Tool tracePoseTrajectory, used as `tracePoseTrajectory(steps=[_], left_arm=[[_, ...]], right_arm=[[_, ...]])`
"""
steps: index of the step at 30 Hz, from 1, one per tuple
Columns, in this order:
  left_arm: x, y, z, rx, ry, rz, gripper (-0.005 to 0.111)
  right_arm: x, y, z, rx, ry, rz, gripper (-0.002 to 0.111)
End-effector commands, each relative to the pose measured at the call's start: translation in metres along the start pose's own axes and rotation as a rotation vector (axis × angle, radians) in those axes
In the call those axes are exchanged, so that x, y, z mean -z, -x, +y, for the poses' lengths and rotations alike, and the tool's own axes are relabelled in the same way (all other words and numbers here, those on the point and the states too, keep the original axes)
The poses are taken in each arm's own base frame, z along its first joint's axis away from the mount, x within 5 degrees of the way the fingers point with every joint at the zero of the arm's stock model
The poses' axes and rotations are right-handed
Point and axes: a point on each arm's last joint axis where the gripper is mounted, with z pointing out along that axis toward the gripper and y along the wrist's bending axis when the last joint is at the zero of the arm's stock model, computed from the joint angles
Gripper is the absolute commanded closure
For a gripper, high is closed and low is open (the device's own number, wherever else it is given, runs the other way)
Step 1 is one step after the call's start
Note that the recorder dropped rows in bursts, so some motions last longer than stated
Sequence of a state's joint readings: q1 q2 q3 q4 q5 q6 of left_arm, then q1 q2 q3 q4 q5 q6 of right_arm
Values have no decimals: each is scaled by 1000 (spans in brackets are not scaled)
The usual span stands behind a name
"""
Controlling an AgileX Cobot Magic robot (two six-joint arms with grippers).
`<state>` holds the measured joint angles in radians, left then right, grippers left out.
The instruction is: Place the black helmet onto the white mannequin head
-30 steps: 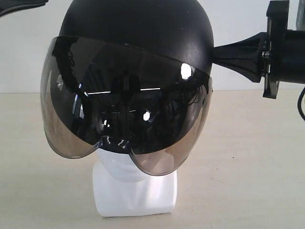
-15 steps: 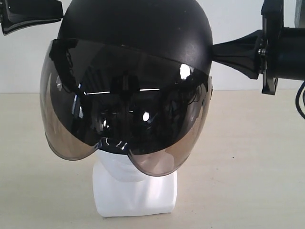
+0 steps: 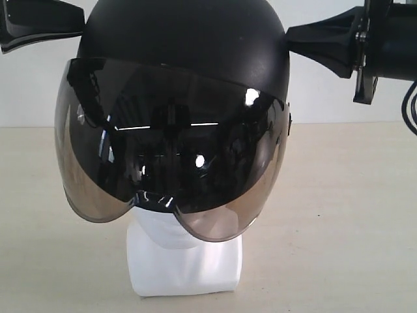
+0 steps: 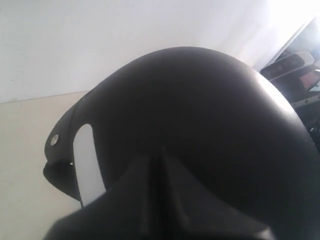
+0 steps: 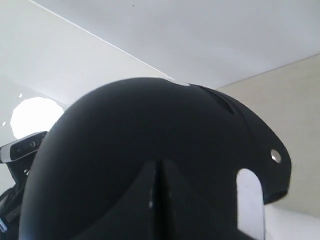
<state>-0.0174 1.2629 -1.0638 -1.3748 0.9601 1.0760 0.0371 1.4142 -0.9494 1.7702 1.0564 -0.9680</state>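
The black helmet (image 3: 186, 59) sits over the white mannequin head (image 3: 163, 225), whose chin, neck and square base (image 3: 186, 264) show below the smoky visor (image 3: 169, 163); the face is hidden. My left gripper (image 3: 79, 23) is shut, its tip against the upper left side of the shell. My right gripper (image 3: 288, 32) is shut too, its tip at the upper right side. In the left wrist view the closed fingers (image 4: 159, 155) point at the helmet's dome (image 4: 200, 110). The right wrist view shows the same: closed fingers (image 5: 159, 165) against the dome (image 5: 135, 125).
The head stands on a pale beige table (image 3: 345, 215) before a white wall (image 3: 326, 91). Open table surface lies on both sides of the base. The right arm's black wrist body (image 3: 391, 45) fills the upper right corner.
The right gripper has risen along the helmet's side; the left one came into view at the upper left. The helmet has stayed on the head, barely shifting.
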Motion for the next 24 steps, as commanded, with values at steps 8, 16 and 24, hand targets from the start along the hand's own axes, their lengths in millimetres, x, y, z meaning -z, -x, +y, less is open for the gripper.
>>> tracePoseTrajectory(steps=[8,16,24], left_arm=[[0,-20,-2,-9,-39,183,102],[-2,-37,4,42,-33,216,102],[4,-37,-4,20,-35,201,102]], right_arm=[[-25,-20,23,59,62,109,108],[-25,-21,24,56,73,117,108],[-25,-21,24,56,74,118,108]])
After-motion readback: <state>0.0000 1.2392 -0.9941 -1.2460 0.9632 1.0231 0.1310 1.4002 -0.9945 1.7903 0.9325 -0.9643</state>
